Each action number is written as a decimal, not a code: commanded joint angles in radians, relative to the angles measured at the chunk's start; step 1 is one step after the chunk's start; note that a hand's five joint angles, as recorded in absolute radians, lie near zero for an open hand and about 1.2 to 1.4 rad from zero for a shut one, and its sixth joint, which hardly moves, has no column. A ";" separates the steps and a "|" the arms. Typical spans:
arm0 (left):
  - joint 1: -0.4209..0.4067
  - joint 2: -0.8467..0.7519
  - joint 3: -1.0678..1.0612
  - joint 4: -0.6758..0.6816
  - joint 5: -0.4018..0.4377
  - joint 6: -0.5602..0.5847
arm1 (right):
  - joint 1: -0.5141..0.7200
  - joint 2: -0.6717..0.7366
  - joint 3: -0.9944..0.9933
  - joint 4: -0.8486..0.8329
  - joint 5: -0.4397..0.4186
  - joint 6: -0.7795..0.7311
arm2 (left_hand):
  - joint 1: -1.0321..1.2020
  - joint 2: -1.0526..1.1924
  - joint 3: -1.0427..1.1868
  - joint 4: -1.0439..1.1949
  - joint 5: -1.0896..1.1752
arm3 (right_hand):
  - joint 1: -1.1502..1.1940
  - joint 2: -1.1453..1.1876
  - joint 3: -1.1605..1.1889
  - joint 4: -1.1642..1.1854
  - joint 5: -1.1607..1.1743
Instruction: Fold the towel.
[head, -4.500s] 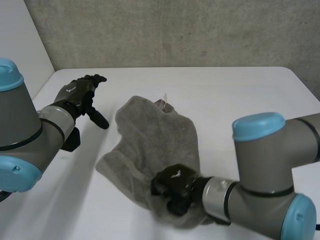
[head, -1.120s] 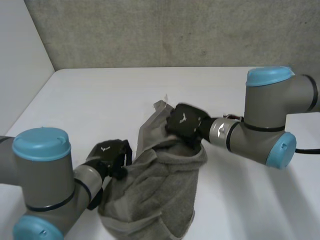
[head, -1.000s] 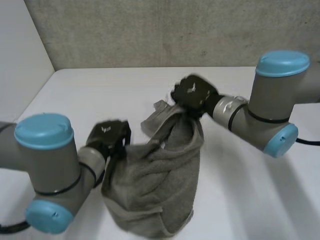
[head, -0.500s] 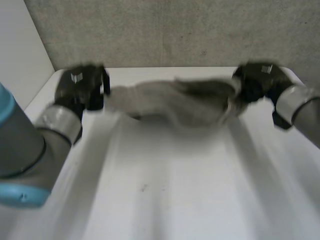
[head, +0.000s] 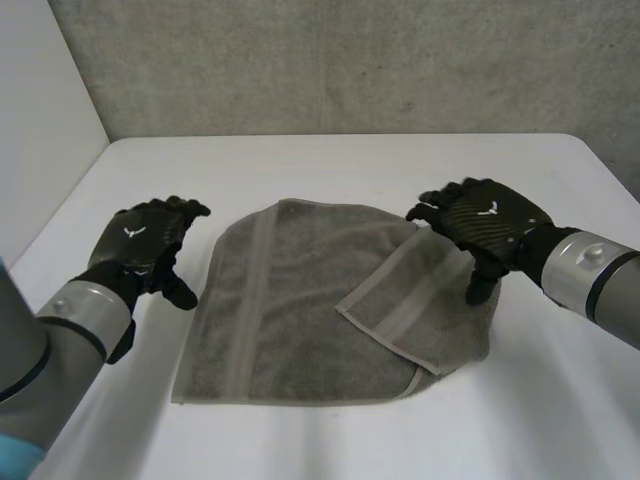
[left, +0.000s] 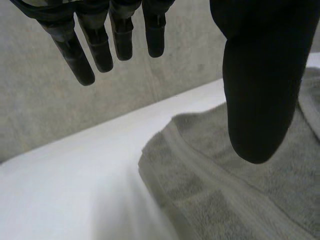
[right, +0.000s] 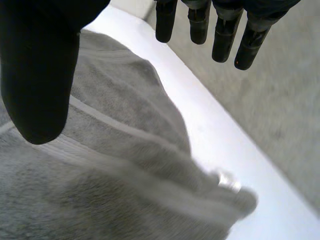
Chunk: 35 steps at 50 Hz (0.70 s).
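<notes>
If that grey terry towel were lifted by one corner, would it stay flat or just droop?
Probably droop: the grey terry towel lies limp, its corner flopped back over it. Its pile looks grippy, so likely not slippery.

**Left hand (left: 260, 75) open over towel (left: 210, 200) corner**

Hangs with fingers (left: 75, 55) straight, set well apart from the thumb, gripping nothing. Holds the thumb in front of the grey terry cloth, near its rounded corner. Beneath, lies flat on the white table (left: 60, 190), with a woven band running along one edge. Ends at a grey concrete wall (left: 50, 100) behind the table's far edge.
</notes>
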<state>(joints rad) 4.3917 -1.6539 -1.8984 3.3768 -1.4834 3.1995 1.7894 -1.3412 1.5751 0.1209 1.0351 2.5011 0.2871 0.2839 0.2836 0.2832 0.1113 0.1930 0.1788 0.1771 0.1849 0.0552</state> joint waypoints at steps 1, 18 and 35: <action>-0.012 0.118 -0.100 0.000 0.002 0.000 | 0.122 0.068 -0.032 0.066 -0.049 -0.388 | -0.012 -0.009 -0.008 -0.008 -0.011 | 0.018 0.032 0.034 0.026 -0.019; 0.006 0.114 -0.205 0.009 0.075 0.011 | 0.274 0.430 -0.317 0.175 -0.041 -0.447 | -0.012 -0.009 -0.008 -0.008 -0.011 | 0.218 0.232 0.234 0.226 0.181; 0.026 0.112 -0.212 0.044 0.077 0.011 | 0.280 0.568 -0.426 0.140 0.048 -0.440 | -0.012 -0.009 -0.008 -0.008 -0.011 | 0.400 0.414 0.415 0.408 0.363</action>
<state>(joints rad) 4.4135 -1.5409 -2.1029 3.3966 -1.4069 3.2095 2.0703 -0.7852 1.1559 0.2803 1.0617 2.0568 0.2564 0.2515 0.2562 0.2521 0.0781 0.5150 0.4449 0.4459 0.4464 0.2640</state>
